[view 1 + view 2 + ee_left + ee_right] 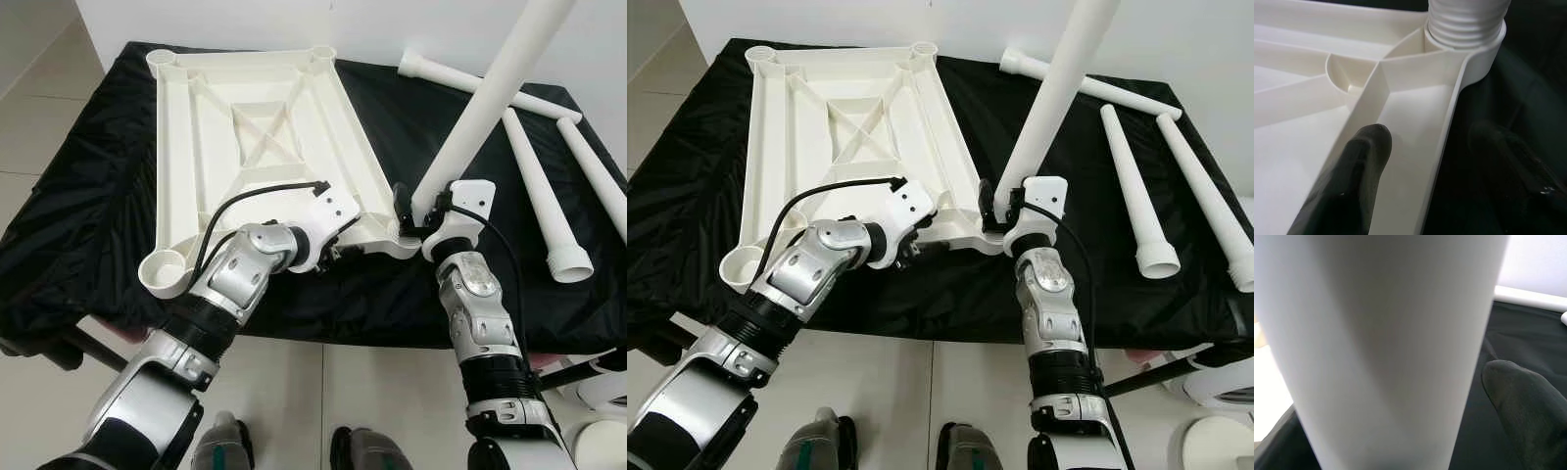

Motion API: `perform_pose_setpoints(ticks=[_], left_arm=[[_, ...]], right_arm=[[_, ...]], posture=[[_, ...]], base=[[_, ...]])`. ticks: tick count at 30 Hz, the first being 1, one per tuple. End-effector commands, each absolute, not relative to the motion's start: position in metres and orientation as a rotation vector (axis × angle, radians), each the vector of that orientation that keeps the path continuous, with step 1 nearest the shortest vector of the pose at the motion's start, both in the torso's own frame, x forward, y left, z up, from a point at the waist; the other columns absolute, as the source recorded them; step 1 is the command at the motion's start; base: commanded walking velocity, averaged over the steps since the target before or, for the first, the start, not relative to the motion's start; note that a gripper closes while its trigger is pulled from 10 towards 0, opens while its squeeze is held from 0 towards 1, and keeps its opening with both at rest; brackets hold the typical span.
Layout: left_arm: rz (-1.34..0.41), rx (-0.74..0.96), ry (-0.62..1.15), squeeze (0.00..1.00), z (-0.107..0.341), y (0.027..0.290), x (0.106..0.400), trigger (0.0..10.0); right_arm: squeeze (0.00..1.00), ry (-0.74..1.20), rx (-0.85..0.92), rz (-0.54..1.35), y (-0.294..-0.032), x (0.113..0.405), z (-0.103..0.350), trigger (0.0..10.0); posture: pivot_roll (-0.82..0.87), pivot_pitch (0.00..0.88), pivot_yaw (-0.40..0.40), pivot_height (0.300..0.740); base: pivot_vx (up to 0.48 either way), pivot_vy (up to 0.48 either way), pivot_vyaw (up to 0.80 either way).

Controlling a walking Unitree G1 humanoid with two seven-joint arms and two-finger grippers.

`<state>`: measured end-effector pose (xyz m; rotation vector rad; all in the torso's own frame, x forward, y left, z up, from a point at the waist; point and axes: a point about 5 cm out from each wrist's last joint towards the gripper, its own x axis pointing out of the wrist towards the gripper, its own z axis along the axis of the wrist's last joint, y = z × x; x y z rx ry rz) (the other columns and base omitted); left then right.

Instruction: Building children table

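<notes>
The white tabletop [257, 137] lies upside down on a black cloth [88, 186]. At its near right corner socket, the right gripper [416, 211] is open around a leg [485, 103] standing tilted. The left gripper [1425, 156] straddles the tabletop's edge beside that socket, fingers apart, perhaps pinching the rim. Three legs [534, 176] lie right of the tabletop.

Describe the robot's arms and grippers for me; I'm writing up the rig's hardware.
Both arms are built of silver metallic segments with black ribbed joint bands. Each wrist carries a white plastic housing with a black cable looping from it back to the forearm. The left gripper and right gripper each have black fingers, rounded at the tips and matte in the wrist views.
</notes>
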<state>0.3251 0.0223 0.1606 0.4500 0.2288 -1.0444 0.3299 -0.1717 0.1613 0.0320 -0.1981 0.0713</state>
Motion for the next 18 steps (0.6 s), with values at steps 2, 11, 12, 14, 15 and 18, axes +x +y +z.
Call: perform_pose_setpoints(ticks=[2,11,12,14,15,18], left_arm=[[-1.019,0.502,0.246,0.00,0.152,0.024,0.327,10.0],[-1.005,0.526,0.279,0.00,0.141,0.023,0.328,10.0],[-1.008,0.526,0.286,0.00,0.139,0.023,0.327,10.0],[-1.010,0.527,0.290,0.00,0.138,0.023,0.327,10.0],[-1.010,0.527,0.290,0.00,0.138,0.023,0.327,10.0],[-1.024,0.521,0.293,0.00,0.136,0.022,0.325,3.6]], right_arm=[[0.00,-0.205,0.036,0.032,-0.185,0.328,0.161,10.0],[0.00,-0.203,0.037,0.029,-0.186,0.328,0.160,10.0],[0.00,-0.203,0.036,0.030,-0.186,0.328,0.160,10.0],[0.00,-0.202,0.036,0.031,-0.185,0.328,0.160,10.0],[0.00,-0.202,0.036,0.031,-0.185,0.328,0.160,10.0],[0.00,-0.200,0.034,0.037,-0.185,0.327,0.159,10.0]], posture=[[-0.05,0.063,-0.010,0.740],[-0.04,0.060,-0.007,0.740],[-0.04,0.061,-0.007,0.740],[-0.04,0.062,-0.007,0.740],[-0.04,0.062,-0.007,0.740],[-0.04,0.063,-0.009,0.740]], base=[[0.000,0.000,0.00],[0.000,0.000,0.00],[0.000,0.000,0.00],[0.000,0.000,0.00],[0.000,0.000,0.00],[0.000,0.000,0.00]])
